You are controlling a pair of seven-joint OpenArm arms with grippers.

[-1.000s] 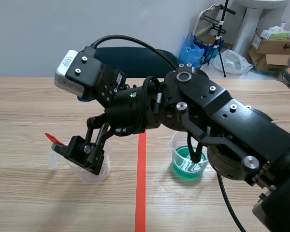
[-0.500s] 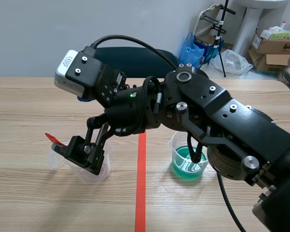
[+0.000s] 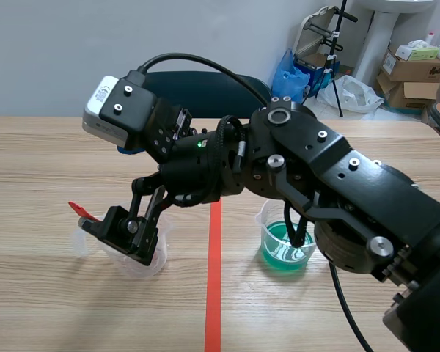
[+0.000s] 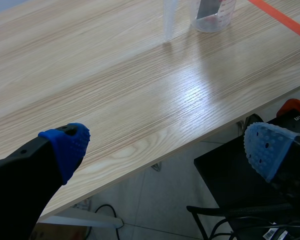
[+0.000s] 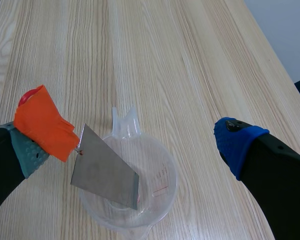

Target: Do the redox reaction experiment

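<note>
- Scene view: the right gripper (image 3: 128,236) hangs right over the clear beaker (image 3: 148,265). Its arm comes in from the right and crosses the tape line (image 3: 213,293). The green-liquid beaker (image 3: 284,251) stands across the tape line from the clear beaker, well apart. The left arm is not seen here.
- Left wrist view: the left gripper (image 4: 167,145) is spread wide and holds nothing. It is off the table (image 4: 115,90) edge, far from the clear beaker (image 4: 213,15). The metal plate (image 4: 208,8) shows inside that beaker.
- Right wrist view: the right gripper (image 5: 134,145) is spread wide, with the clear beaker (image 5: 127,200) just below and between its fingers. The metal plate (image 5: 106,175) leans inside the beaker. Its orange tab (image 5: 42,122) pokes out past the rim against one pad and is not pinched by both.
- Progress, my read: the plate is in the clear beaker, which looks dry. The green liquid is not yet poured over, so the pour and the reaction are left.
- Count: 2 beakers (1 clear, 1 with green liquid), 1 metal plate, 1 tape line.
</note>
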